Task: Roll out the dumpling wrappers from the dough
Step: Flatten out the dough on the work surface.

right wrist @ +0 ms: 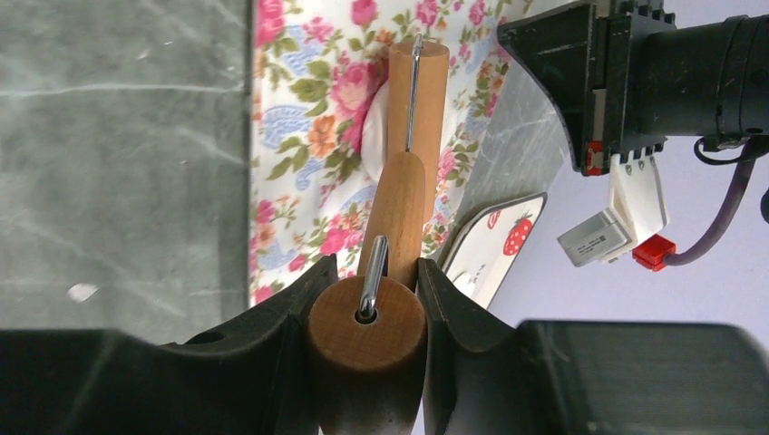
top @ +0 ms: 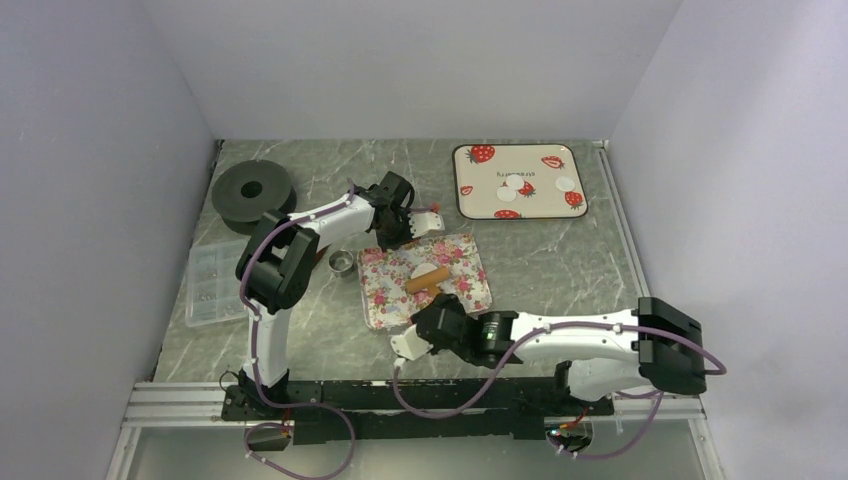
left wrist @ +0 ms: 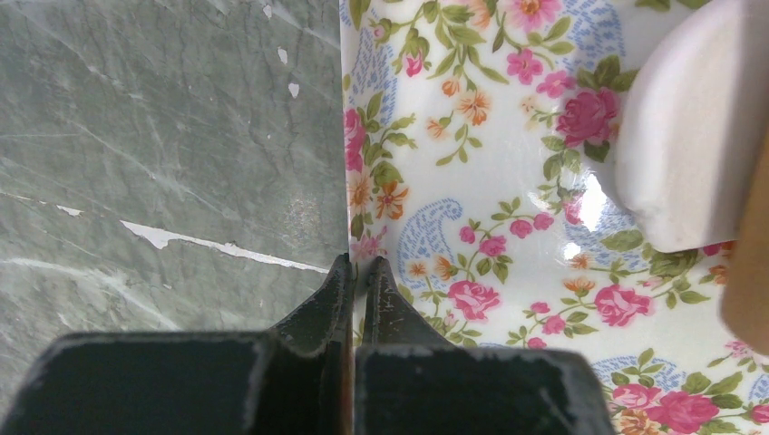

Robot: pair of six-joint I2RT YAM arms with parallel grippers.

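Observation:
A white lump of dough [left wrist: 689, 136] lies on the floral tray [top: 470, 290], and the wooden rolling pin [top: 427, 280] rests on top of it. My right gripper [right wrist: 376, 272] is shut on the pin's round wooden handle [right wrist: 367, 326], at the tray's near edge [top: 418, 335]. The roller [right wrist: 417, 91] lies across the dough [right wrist: 372, 127]. My left gripper [left wrist: 363, 265] is shut, its tips pinching the tray's rim [left wrist: 346, 181] at the far left corner [top: 398, 235]. Three dumpling wrappers [top: 527, 187] lie on the strawberry tray [top: 470, 205].
A small metal ring cutter [top: 341, 262] stands just left of the floral tray. A black spool [top: 252, 190] sits at the back left, with a clear plastic box [top: 212, 280] in front of it. White walls close in three sides.

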